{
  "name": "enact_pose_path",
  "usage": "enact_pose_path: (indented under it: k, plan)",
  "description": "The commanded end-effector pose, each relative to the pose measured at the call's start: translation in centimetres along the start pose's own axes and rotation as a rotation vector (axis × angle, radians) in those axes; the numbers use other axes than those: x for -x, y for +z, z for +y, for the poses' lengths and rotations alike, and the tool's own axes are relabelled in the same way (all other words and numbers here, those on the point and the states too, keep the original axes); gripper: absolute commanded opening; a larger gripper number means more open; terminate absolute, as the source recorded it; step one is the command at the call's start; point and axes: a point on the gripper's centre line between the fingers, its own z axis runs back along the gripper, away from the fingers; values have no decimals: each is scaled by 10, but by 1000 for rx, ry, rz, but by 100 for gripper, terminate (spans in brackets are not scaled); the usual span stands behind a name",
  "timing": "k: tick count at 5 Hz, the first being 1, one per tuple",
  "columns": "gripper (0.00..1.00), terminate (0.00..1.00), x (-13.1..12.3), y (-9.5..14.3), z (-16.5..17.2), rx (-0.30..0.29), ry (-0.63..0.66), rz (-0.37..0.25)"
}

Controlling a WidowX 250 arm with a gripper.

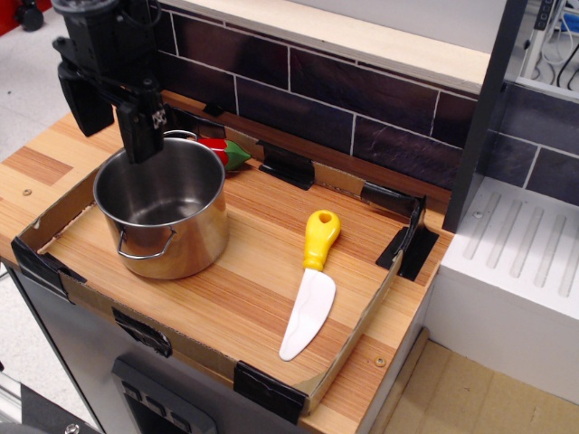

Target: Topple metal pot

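Note:
The metal pot [167, 210] stands upright at the left of the cardboard-edged wooden tray [226, 298]. It is shiny steel with a wire loop handle at the front and another at the back. My black gripper [116, 136] hangs over the pot's far-left rim, fingers pointing down. Its jaws are apart and hold nothing. The right finger [142, 131] overlaps the pot's back rim in the picture; I cannot tell whether it touches. The left finger [83, 98] is outside the pot, to the left.
A toy knife [312, 285] with a yellow handle lies right of the pot. A red and green toy vegetable [226, 154] lies behind the pot. A dark tiled wall [362, 108] runs along the back. A white drainer [516, 262] stands at right.

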Motion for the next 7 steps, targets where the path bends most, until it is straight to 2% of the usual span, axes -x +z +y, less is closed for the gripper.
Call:
enact_pose_path:
  k: [1, 3, 4, 6, 7]
  plan:
    - [100, 0, -6, -8, 4, -34, -13, 2]
    - [100, 0, -5, -15, 4, -52, -19, 15]
    - [0, 0, -4, -16, 3, -51, -30, 15]
    - [0, 0, -3, -19, 4, -63, -38, 25]
    - [0, 0, -1, -13, 3, -90, -49, 15]
